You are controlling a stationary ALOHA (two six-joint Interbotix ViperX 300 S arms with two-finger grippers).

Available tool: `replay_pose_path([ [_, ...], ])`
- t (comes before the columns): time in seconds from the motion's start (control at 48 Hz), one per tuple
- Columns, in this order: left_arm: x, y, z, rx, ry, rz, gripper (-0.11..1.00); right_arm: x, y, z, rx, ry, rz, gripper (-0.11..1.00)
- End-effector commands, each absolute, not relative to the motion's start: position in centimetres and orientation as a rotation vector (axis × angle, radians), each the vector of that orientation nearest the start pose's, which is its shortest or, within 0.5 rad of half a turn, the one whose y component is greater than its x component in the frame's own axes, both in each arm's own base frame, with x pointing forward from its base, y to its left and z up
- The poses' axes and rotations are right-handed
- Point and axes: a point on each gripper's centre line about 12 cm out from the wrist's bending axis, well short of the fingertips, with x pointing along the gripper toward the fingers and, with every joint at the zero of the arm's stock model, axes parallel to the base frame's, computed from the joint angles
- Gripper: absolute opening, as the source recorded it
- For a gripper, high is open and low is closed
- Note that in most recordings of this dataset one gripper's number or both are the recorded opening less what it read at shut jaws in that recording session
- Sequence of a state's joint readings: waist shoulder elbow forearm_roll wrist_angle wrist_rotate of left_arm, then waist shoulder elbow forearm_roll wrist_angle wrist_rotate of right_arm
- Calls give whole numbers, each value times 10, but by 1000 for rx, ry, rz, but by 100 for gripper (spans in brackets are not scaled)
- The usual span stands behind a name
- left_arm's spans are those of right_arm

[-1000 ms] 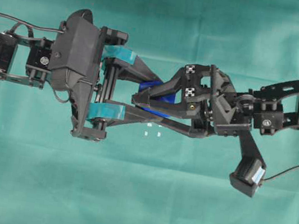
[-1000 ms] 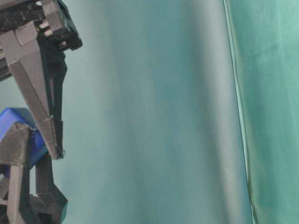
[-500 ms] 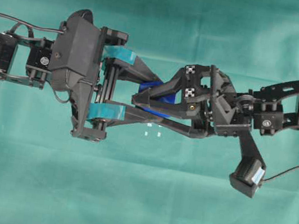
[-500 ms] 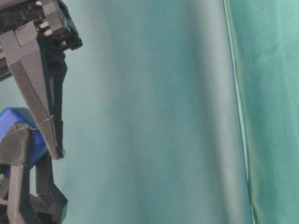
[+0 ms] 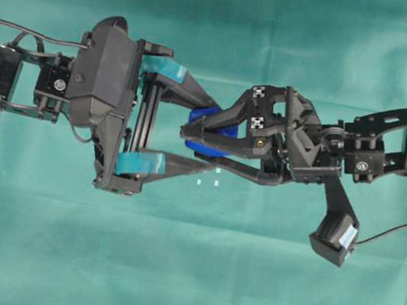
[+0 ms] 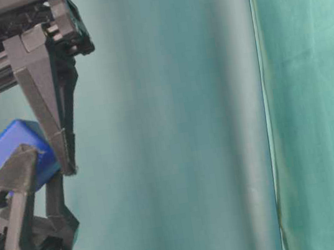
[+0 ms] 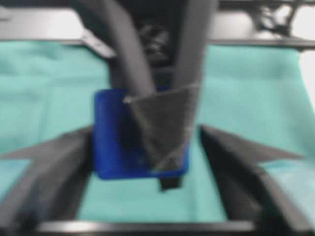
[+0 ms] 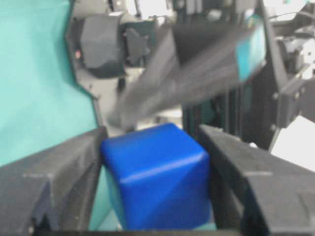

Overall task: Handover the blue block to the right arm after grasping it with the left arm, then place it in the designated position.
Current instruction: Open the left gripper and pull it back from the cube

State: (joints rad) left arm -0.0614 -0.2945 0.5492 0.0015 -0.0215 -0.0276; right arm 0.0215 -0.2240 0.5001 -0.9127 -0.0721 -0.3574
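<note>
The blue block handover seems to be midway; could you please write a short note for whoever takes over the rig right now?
Left tool: open, fingers spread clear of the block.
Right tool: shut on the blue block, held in the air between both arms.
Designated position: white marks on the green cloth, just below the block in the overhead view, with nothing on it.
Done: grasp and handover.
Left: the left arm backs away, the right arm sets the block inside the marks.

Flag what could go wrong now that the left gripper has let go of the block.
1. The blue block sits only between the right gripper fingers, and looks tilted in the table-level view; it might twist or slip.
2. The left gripper fingers, though spread, bracket the right fingers; pulling back off-line could knock the block.
3. The designated position lies beneath the crossed fingers, partly hidden, so placing may be misjudged.
</note>
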Motion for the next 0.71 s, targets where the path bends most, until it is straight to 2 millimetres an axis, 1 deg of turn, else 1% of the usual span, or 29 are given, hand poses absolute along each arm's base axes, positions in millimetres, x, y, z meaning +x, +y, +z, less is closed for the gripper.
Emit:
replay_pose_path([
  [0.0, 371, -25, 349, -17, 179, -64, 94, 393, 15, 339, -1253, 115, 190, 62],
  [0.042, 370, -25, 350, -16, 176, -66, 99, 394, 16, 339, -1253, 115, 192, 62],
  [0.083, 368, -25, 353, -16, 168, -66, 100, 393, 16, 339, -1251, 114, 191, 62],
  [0.292, 362, -25, 357, -18, 157, -66, 100, 394, 17, 338, -1253, 115, 195, 62],
  [0.521, 361, -24, 352, -17, 186, -65, 100, 392, 17, 338, -1252, 117, 195, 62],
  [0.687, 356, -24, 350, -16, 208, -65, 100, 387, 17, 339, -1251, 114, 193, 62],
])
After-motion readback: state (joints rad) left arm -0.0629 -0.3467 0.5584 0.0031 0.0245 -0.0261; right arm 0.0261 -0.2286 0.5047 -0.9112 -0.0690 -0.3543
